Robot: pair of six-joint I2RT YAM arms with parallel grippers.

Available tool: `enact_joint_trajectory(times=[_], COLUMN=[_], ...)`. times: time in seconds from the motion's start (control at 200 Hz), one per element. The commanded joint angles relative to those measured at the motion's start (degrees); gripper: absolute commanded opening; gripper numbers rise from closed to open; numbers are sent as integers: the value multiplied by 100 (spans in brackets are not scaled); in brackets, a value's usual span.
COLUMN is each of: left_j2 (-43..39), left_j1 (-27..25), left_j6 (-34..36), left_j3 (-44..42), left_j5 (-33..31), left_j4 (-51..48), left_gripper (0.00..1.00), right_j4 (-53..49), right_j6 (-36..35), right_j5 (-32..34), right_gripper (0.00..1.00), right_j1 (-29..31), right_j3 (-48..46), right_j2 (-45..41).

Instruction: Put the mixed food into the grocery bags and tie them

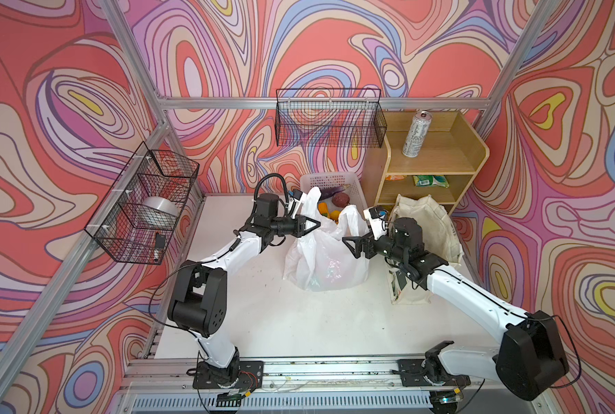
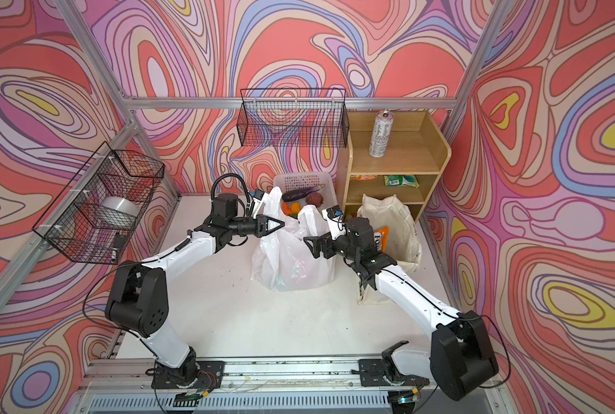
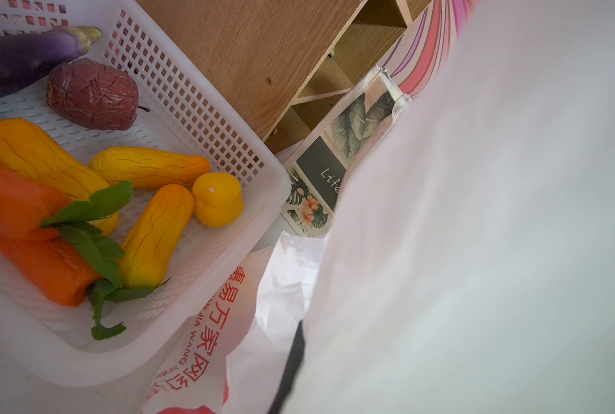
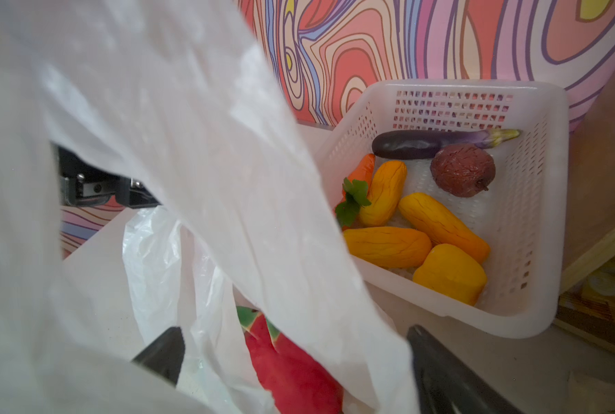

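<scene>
With left gripper clamped on white plastic carrier bag rim, wide-open right gripper should centre opposite handle before closing.

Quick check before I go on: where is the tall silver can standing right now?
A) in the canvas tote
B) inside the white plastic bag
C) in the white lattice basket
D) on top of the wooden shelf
D: in both top views the silver can stands upright on the top level of the wooden shelf.
</scene>
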Motion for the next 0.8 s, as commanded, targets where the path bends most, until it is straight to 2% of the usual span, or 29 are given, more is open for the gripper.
enact_joint_trajectory(times=[0.0, 0.17, 0.331, 0.481, 0.591, 0.656, 0.706, 0.756, 0.796], left_j2=[55, 123, 160, 196, 231, 237, 250, 245, 244], left_j1=[28, 36, 24, 29, 5, -11, -21, -21, -21], left_j6=[123, 90, 5, -120, -167, -176, -184, -185, -164], left_j3=[182, 257, 288, 263, 262, 260, 249, 237, 227], left_j5=[191, 274, 309, 335, 370, 379, 379, 379, 375], left_j4=[-66, -66, 14, 152, 187, 194, 208, 209, 189], left_gripper=[0, 0, 0, 0, 0, 0, 0, 0, 0], right_j4=[556, 664, 1383, 1799, 1961, 2076, 2129, 2109, 2027], right_j6=[460, 698, 1300, 1549, 1620, 1691, 1749, 1759, 1732], right_j5=[-910, -1757, -2095, -1889, -1652, -1561, -1532, -1514, -1520], right_gripper=[99, 97, 96, 94, 89, 84, 76, 61, 45], right_j1=[-420, -530, -509, -251, -40, 41, 92, 151, 179], right_j3=[213, 579, 614, 673, 769, 850, 938, 1040, 1131], right_j2=[117, 666, 1130, 1427, 1668, 1820, 1925, 2011, 2061])
